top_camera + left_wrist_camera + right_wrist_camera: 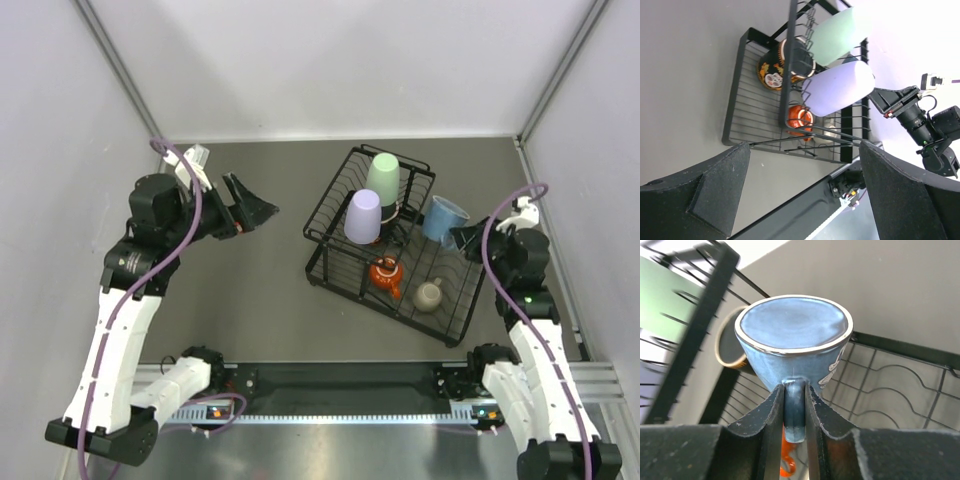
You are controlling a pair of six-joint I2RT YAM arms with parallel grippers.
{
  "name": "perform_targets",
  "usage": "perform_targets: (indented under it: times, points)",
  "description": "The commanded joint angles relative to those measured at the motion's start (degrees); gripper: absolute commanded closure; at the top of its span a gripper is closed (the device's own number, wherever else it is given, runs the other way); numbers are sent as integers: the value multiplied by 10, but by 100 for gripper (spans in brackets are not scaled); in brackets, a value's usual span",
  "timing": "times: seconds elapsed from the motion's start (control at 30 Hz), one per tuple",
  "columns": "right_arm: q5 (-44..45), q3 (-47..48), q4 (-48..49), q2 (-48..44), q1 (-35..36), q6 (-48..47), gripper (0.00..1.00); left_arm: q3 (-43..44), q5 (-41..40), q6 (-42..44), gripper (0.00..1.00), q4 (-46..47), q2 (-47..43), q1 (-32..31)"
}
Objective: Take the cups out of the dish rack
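Right gripper (794,390), jaws pinching the handle of the blue mug (792,332), its body straight ahead of them over the dish rack (900,346); left gripper (248,212) spread, well apart.

Patterned mug (771,72) half hidden behind rack (736,90) wires; mint tumbler (660,295) blurred, cut off at L edge

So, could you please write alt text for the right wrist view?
The right gripper clamps the blue mug by its handle, with the black wire dish rack behind. At left is a dark-interior mug; a blurred mint-green tumbler fills the upper left corner.
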Motion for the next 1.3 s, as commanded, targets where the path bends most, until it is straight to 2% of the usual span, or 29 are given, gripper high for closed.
perform_targets:
  times: [0.0, 0.23, 0.4, 0.7, 0.73, 0.8, 0.87, 0.93, 1.27]
  points:
    - [-8, 54, 55, -27, -11, 43, 100, 28, 19, -13, 5, 22, -7, 3]
    - [12, 78, 44, -68, -18, 92, 100, 20, 35, -43, 5, 61, -16, 3]
    - [28, 145, 12, -80, -18, 104, 100, 24, 50, -71, 6, 107, -11, 3]
    - [26, 207, 5, -88, -18, 149, 100, 46, 90, -158, 9, 197, 4, 3]
    - [25, 212, 9, -88, -18, 155, 100, 43, 104, -183, 9, 231, 7, 3]
    - [22, 223, 25, -84, -18, 174, 100, 32, 118, -222, 9, 281, 8, 3]
    - [20, 238, 35, -74, -18, 189, 100, 5, 133, -290, 9, 374, 8, 3]
    - [18, 245, 56, -67, -18, 204, 100, -10, 132, -340, 9, 411, 9, 3]
    - [-18, 238, 243, 3, -17, 369, 100, -52, 92, -454, 9, 595, 37, -1]
